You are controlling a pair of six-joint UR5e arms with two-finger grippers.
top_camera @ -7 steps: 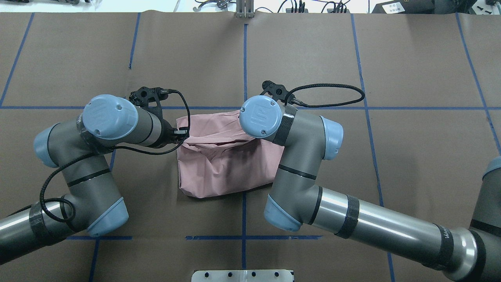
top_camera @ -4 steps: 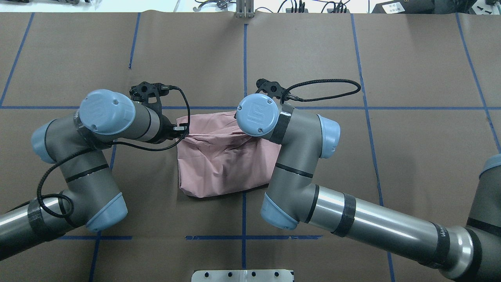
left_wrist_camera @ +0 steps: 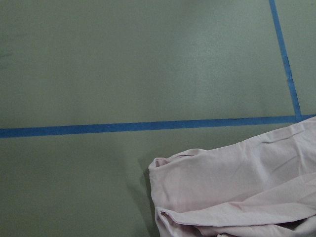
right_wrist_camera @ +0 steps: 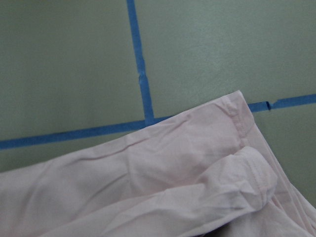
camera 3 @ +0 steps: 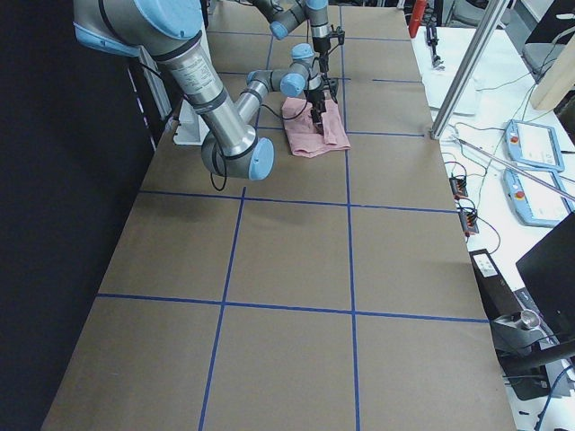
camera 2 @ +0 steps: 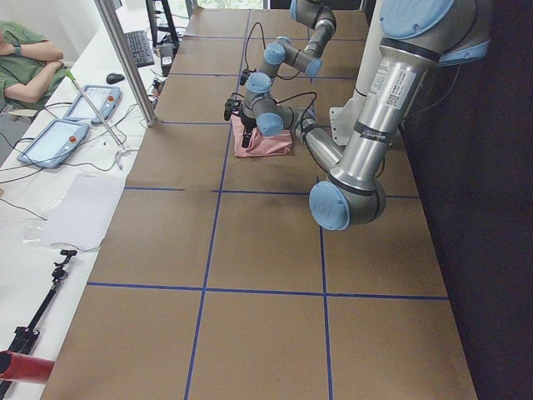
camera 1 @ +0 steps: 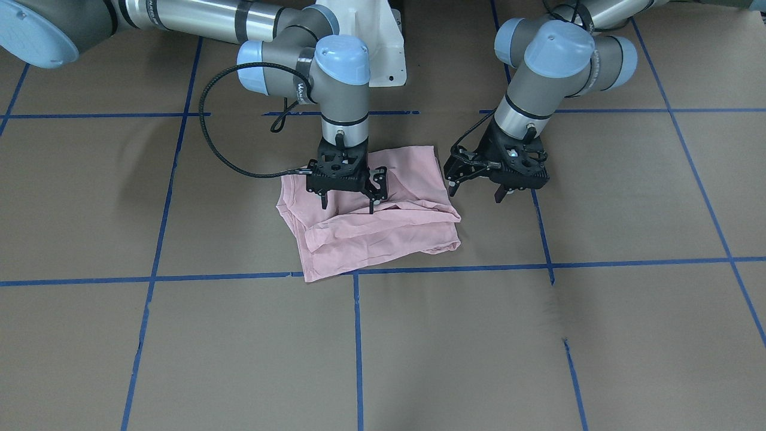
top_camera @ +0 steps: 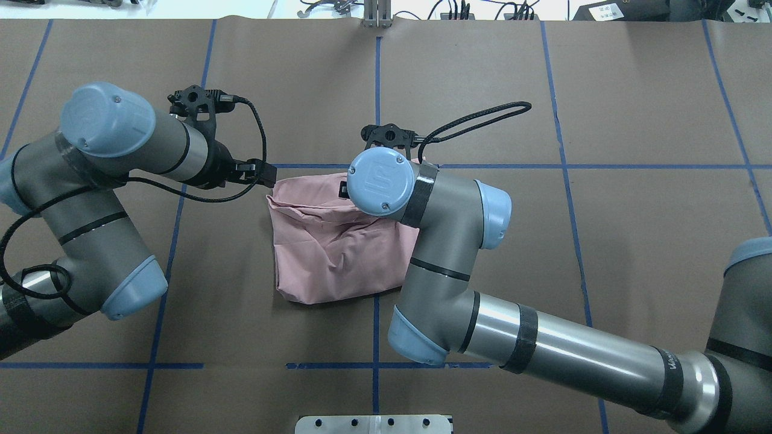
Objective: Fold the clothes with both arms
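The left hand [camera 1: 476, 190] hangs just off the T-shirt's [top_camera: 325, 253] left edge, clear of the cloth. Its fingers are spread wide and it carries nothing. The T-shirt lies on the surface [top_camera: 482, 78] between the two arms, folded into a compact, roughly square packet with only plain pink showing. Its near edge is smooth, but the layers along its far edge are rumpled and do not sit flush. The right hand [camera 1: 347, 206] points down at a slight tilt over the T-shirt's right half, fingers also wide and gripping nothing. Whether its tips touch the cloth I cannot tell.

With both hands empty, this looks like the point just after a fold has been laid down. The next move probably calls for a low pinch on each far corner to square the layers, or else a clean retreat.
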